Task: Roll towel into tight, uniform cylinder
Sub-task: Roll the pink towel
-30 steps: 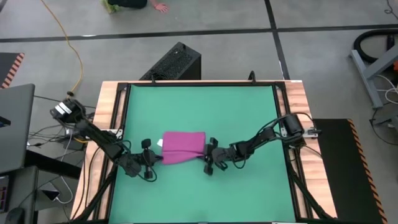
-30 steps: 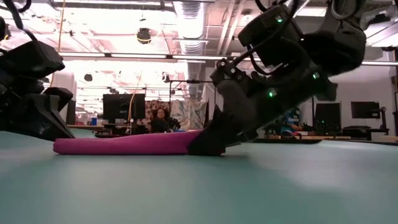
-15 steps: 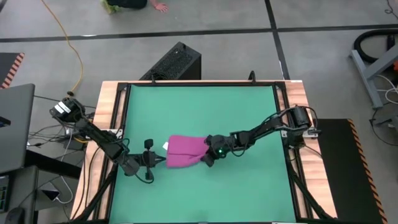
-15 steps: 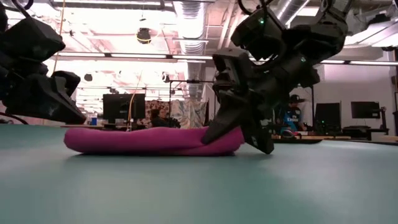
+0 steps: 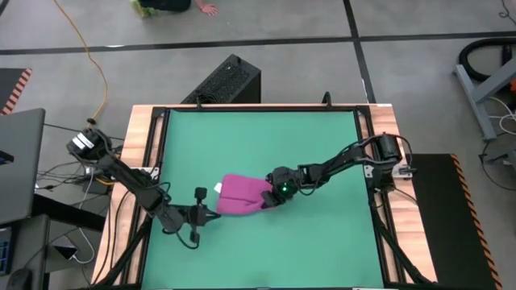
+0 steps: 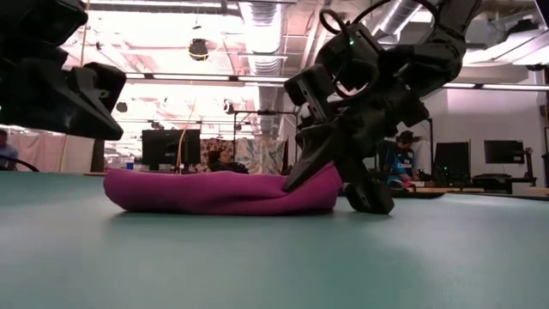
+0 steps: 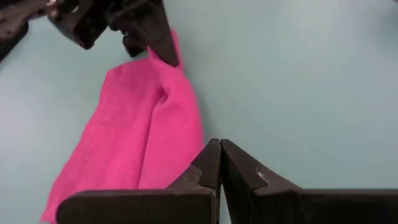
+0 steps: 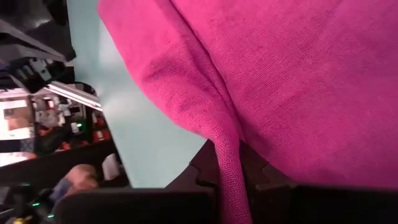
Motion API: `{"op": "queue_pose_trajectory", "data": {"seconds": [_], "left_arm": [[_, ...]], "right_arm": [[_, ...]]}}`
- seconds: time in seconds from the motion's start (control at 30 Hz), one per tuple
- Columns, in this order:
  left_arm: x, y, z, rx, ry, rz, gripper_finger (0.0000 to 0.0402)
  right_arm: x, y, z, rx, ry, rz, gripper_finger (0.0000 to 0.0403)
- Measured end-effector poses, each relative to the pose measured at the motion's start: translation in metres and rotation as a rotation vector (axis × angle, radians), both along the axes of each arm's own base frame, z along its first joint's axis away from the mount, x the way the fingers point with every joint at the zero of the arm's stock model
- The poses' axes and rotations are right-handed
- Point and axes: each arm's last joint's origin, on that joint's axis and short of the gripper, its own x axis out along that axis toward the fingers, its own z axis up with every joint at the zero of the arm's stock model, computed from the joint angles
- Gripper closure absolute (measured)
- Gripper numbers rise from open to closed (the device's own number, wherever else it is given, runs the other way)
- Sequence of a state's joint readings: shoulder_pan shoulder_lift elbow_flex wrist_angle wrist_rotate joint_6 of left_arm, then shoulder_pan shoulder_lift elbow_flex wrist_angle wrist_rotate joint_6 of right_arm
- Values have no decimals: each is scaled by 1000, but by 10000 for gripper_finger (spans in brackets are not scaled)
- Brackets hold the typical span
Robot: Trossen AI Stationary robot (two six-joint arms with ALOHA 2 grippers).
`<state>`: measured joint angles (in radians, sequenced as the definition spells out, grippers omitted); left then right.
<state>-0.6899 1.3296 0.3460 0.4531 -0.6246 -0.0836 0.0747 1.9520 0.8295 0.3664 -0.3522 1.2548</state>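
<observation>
Right gripper (image 5: 271,198) jaws clamped on a fold at the right edge of the towel (image 5: 239,195); the right wrist view shows a ridge of pink cloth pinched between the two fingers (image 8: 205,163). Left gripper (image 5: 211,214) jaws pressed together with nothing between them, tips just beside the towel's left near corner, cloth not caught in the left wrist view. Towel lies near the middle of the green mat (image 5: 322,145), slightly toward the near side, bunched into a low thick mound in the low view, right end lifted against the right gripper. Small white tag (image 5: 218,188) at its left far corner. Mat covers the table (image 5: 140,137), wood rim and dark rails around it. Count: one towel, one mat, two arms, two grippers. Beyond the table: grey concrete floor with dark seam lines, yellow cable (image 5: 81,40) at far left, black box (image 5: 226,80) behind the far edge, laptop (image 5: 20,161) at left. Low view shows monitors, ceiling lights and ducts, a seated person (image 6: 221,160) far behind the towel
</observation>
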Motion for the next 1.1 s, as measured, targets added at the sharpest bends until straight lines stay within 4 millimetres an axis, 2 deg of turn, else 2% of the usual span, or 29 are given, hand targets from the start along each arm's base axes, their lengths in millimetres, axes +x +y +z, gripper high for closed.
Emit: {"op": "queue_pose_trajectory", "data": {"seconds": [0.23, 0.4, 0.57, 0.7, 1.1], "left_arm": [[10, -8, -16, 130, 63, -26, 402], [20, -26, -32, 288, 119, -93, 402], [28, -34, -39, 396, 149, -18, 402], [32, -29, -40, 418, 141, 51, 401], [49, -8, -38, 497, 151, 98, 402]], "right_arm": [[0, -3, 1, 73, 21, -13, 371], [0, -3, 1, 98, 21, -9, 375], [-1, -1, 1, 150, 51, 7, 375], [-1, 1, 1, 152, 44, 10, 374], [0, 1, 2, 136, 16, 29, 372]]}}
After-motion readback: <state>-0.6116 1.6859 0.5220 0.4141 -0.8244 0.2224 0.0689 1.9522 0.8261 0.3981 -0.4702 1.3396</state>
